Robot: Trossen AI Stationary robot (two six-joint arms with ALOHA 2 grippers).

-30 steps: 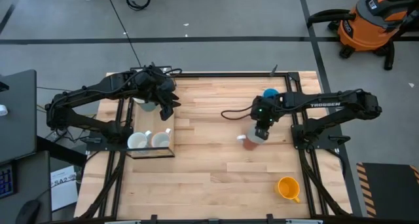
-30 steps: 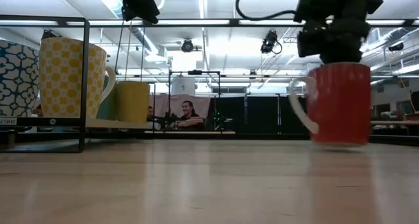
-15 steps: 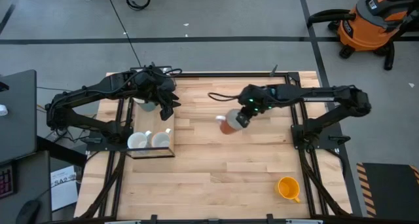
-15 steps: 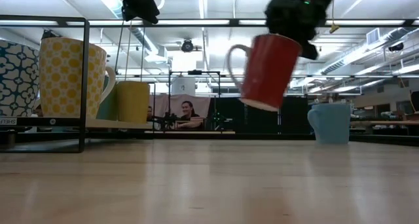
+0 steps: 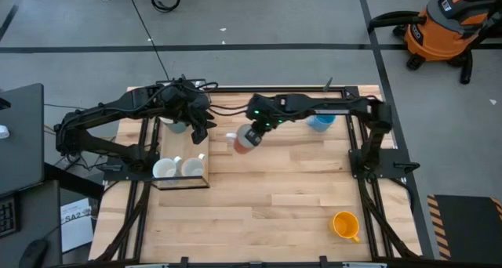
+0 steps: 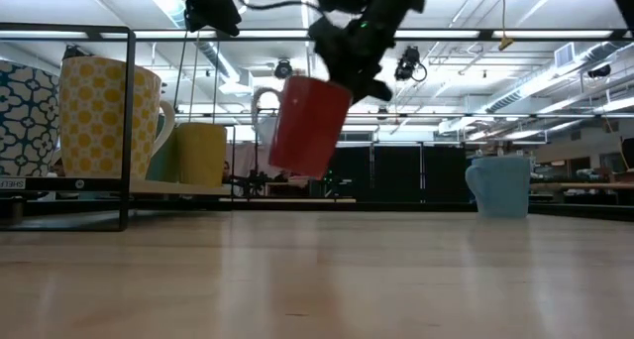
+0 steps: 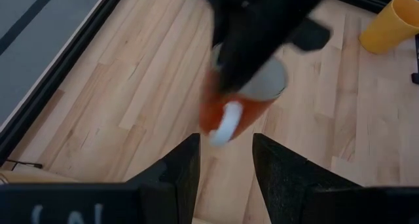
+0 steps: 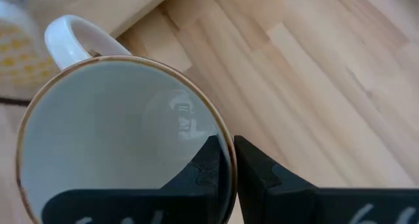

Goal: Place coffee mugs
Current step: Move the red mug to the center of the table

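Nearest the front edge of the table [image 5: 259, 213], toward the right corner: an orange mug [image 5: 344, 225] lying alone on the wood.

Left side, nearer the front: a black wire rack [image 5: 205, 170] with two pale mugs [image 5: 165, 168] side by side; the low view shows a yellow-dotted mug [image 6: 99, 116] and a blue-and-white patterned mug [image 6: 25, 116] in it.

Mid-table: right gripper [image 5: 252, 133] clamped on the rim of a red mug with white interior [image 5: 245, 141], held clear of the table and tilted, handle [image 8: 75, 34] toward the rack.

Just beside it, above the rack's far end: left gripper [image 5: 200, 123], fingers [image 7: 180, 168] apart, nothing between them.

Far right: a light blue mug [image 5: 320, 123] standing upright beneath the right arm.
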